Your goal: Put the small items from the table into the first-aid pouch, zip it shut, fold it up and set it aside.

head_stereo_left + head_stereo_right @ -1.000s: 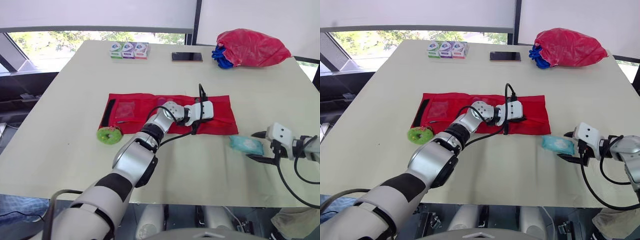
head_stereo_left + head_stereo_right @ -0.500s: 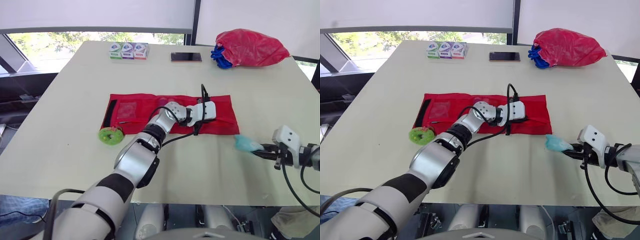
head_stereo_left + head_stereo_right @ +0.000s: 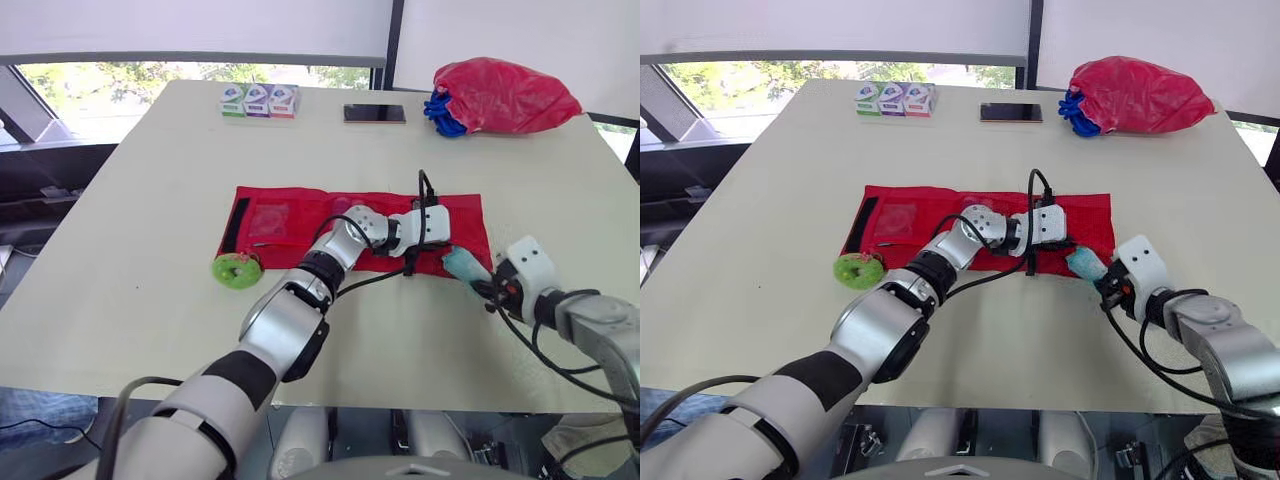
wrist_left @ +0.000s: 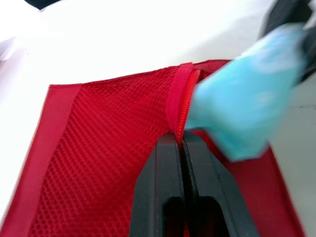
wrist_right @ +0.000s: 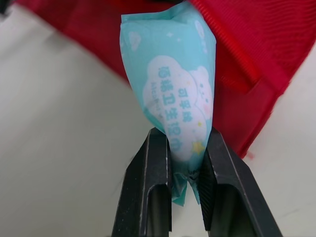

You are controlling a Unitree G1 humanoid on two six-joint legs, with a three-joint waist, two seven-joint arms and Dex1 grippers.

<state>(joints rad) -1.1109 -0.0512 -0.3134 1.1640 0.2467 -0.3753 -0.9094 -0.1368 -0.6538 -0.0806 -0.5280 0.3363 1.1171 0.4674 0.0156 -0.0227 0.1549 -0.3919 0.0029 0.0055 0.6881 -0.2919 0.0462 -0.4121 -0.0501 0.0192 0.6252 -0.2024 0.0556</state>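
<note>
Over the table [image 3: 150, 200], head cameras: right gripper [image 3: 487, 290] clamps the teal tissue packet [image 3: 462, 266] by its tail, nose touching the near-right edge of the red pouch [image 3: 300, 215]. The left gripper [image 3: 438, 240] sits on that same edge. Green ring [image 3: 237, 270] lies beside the pouch's left end.

Left wrist view: jaws pinched shut on the pouch's mesh lip [image 4: 180, 98]. Opening looks slim, so the packet could snag the lip or ride over it.

Right wrist view: packet's long axis runs along the fingers, free end pointing into the pouch. Grip is low on the tail, so it may buckle when pushed.
</note>
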